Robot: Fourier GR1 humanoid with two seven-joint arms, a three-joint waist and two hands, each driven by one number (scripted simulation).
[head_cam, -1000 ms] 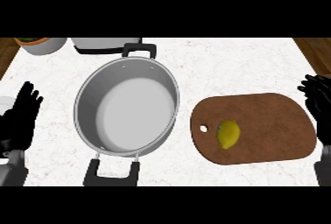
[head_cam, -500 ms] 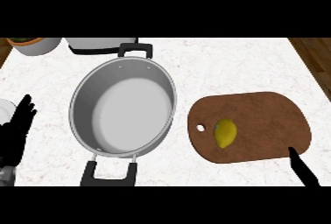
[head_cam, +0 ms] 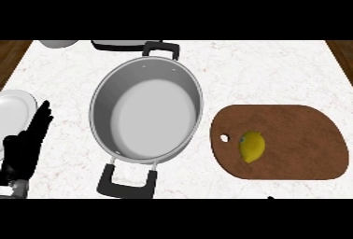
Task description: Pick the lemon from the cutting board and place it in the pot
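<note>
White marbled tabletop (head_cam: 276, 74), now seen closer than a moment ago. Left hand (head_cam: 26, 144) resting with fingers straight, pot (head_cam: 147, 116) just to its right, lemon (head_cam: 252, 146) beyond on board (head_cam: 296, 140), untouched. Right hand gone below the frame, perhaps a fingertip showing; pick not begun.

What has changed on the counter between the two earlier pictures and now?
The right hand has sunk out of view at the lower right. The left hand stays open at the left edge. A plate now shows beside it. The lemon stays on the cutting board, the pot unmoved.
</note>
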